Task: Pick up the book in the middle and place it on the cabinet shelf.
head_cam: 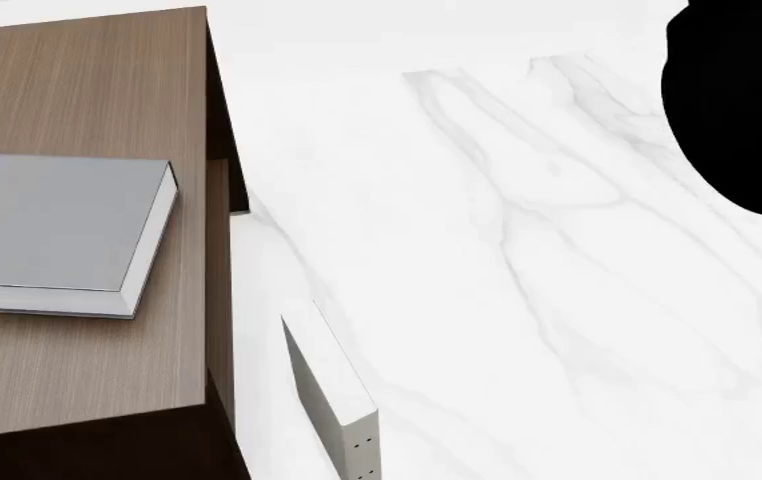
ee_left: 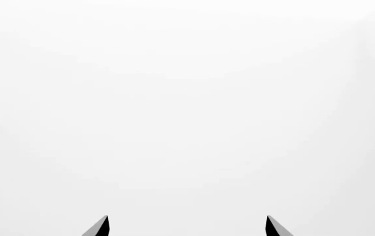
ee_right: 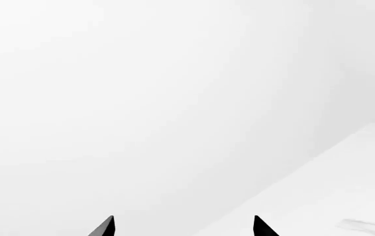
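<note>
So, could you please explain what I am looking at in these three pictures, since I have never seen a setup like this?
These are simulator renders from a wheeled robot with two arms. The head view looks down from its head camera. There a grey book lies flat on the brown wooden cabinet top, beside a white marble table. An off-white book stands on edge on that table. The black shape at that view's right edge is probably part of the robot.

The other two pictures come from cameras near each gripper. Only the dark fingertips show, plus a bit of the marble table in the right gripper's view: the left gripper and right gripper both stand open, holding nothing, facing mostly blank white.
</note>
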Available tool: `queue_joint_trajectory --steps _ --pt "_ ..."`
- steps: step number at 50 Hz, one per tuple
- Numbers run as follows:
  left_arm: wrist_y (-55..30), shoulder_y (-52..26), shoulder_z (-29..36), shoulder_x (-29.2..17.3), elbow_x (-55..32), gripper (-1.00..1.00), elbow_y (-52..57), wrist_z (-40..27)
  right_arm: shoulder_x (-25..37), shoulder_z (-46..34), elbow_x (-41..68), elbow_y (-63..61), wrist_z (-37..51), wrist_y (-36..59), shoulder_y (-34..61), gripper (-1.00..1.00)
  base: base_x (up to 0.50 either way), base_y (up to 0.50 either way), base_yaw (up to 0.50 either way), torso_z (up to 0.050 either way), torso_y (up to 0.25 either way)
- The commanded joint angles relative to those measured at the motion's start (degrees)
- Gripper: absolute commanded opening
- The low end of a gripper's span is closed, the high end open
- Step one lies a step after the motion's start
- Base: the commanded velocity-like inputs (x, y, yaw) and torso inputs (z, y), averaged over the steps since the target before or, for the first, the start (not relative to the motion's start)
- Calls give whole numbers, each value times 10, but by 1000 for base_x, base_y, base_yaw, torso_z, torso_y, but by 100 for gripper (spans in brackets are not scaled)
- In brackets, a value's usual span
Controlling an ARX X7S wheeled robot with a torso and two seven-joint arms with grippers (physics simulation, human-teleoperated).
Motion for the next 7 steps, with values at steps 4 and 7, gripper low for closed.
queue_joint_trajectory --steps 4,7 --pt "5 -34 10 27 17 100 -59 33 10 -9 -25 3 3 5 2 100 0 0 0 0 0" --pt "14 -27 8 30 19 100 -64 33 11 -7 -24 -4 7 4 0 100 0 0 0 0 0"
